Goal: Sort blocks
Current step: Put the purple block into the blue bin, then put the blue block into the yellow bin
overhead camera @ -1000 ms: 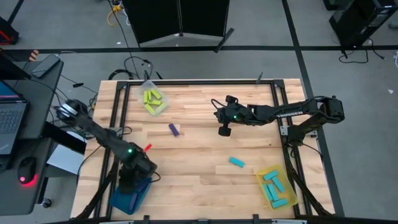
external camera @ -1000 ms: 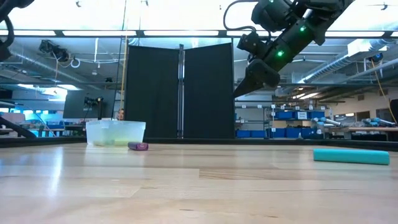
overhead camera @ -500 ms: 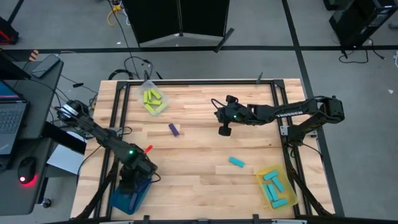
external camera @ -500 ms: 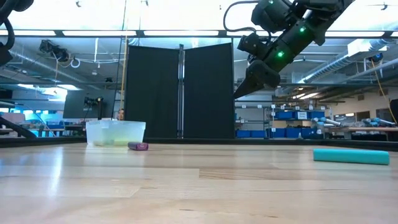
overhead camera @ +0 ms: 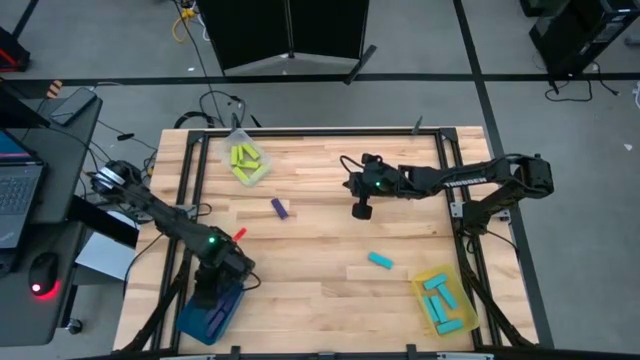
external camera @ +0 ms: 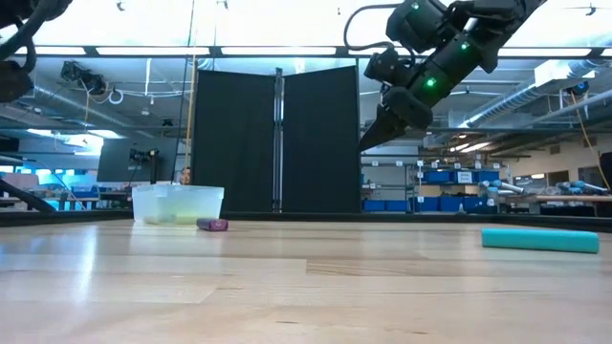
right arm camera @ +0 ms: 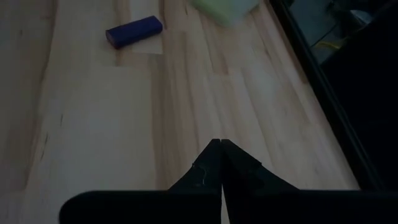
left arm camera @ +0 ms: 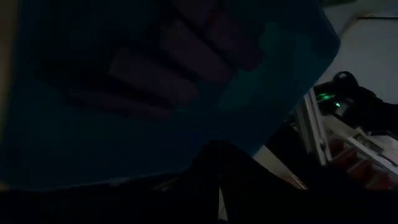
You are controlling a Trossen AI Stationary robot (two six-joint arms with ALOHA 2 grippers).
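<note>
A purple block (overhead camera: 280,208) (right arm camera: 134,31) lies flat on the wooden table left of centre. A cyan block (overhead camera: 379,260) (external camera: 540,240) lies flat toward the near right. My right gripper (overhead camera: 360,210) (right arm camera: 221,148) hangs shut above the table's middle, between the two blocks, with nothing in it. My left gripper (overhead camera: 212,292) (left arm camera: 217,149) is shut and points down over the teal tray (overhead camera: 205,315) at the near left corner. Several purple blocks (left arm camera: 155,68) lie in that tray.
A clear tray (overhead camera: 247,162) with yellow-green blocks stands at the far left. A yellow tray (overhead camera: 445,300) with several cyan blocks stands at the near right corner. Black frame rails run along the table's left and right edges. Bare wood lies between the trays.
</note>
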